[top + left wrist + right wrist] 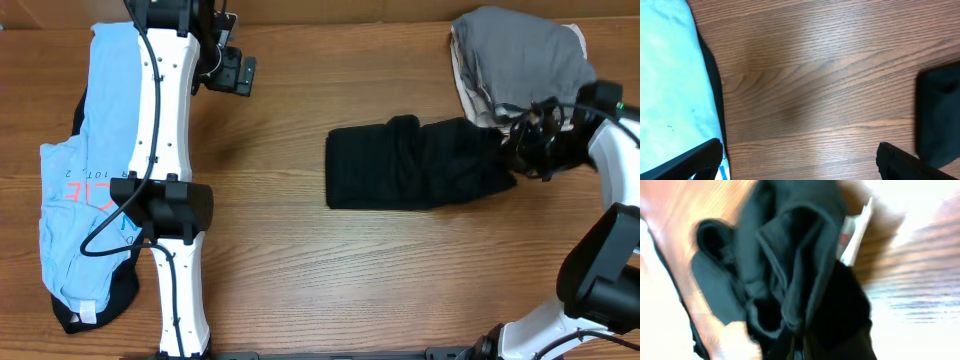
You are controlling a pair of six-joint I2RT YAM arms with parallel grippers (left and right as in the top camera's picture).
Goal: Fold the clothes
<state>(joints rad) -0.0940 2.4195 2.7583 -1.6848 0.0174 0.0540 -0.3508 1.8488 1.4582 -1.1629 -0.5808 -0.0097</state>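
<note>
Two end effectors in view. Right end effector [527, 148] clamped on bunched right end of black T-shirt [415, 165], which lies mid-desk; I judge the grip is meant to draw that end over for a fold. Left end effector [232, 70] wide, holding nothing, over bare desk [300, 270]. Light blue garment [80, 190] at left, grey pile [525, 60] at upper right. No containers seen.
</note>
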